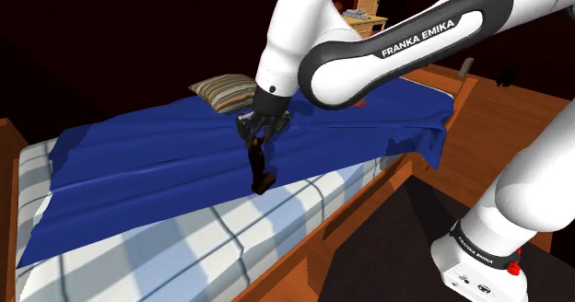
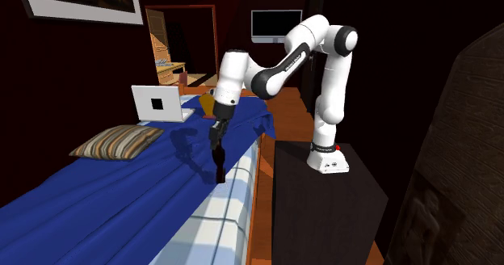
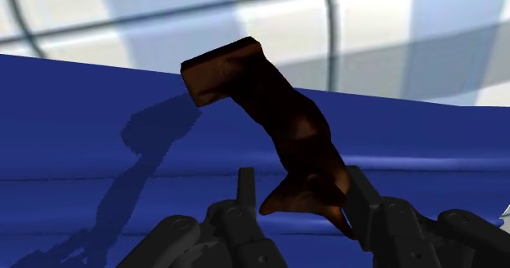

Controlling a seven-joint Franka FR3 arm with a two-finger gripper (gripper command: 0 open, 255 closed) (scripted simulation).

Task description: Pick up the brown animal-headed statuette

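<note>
The brown statuette (image 1: 262, 169) (image 2: 219, 163) (image 3: 270, 115) is slim and dark, with its animal head uppermost. My gripper (image 1: 255, 142) (image 2: 216, 134) (image 3: 301, 199) is shut on that head, and the fingers (image 3: 357, 194) clasp it from both sides. The figure hangs tilted below the hand, with its square base over the front edge of the blue blanket (image 1: 166, 162) (image 2: 121, 199) (image 3: 98, 168). Its shadow lies on the blanket apart from the base.
A striped pillow (image 1: 226, 90) (image 2: 117, 140) lies at the bed's far long side. An open white laptop (image 2: 159, 103) sits beyond it. The wooden bed frame (image 1: 369, 208) runs beside the checked sheet (image 1: 184, 254). My dark stand (image 2: 323, 207) is close alongside.
</note>
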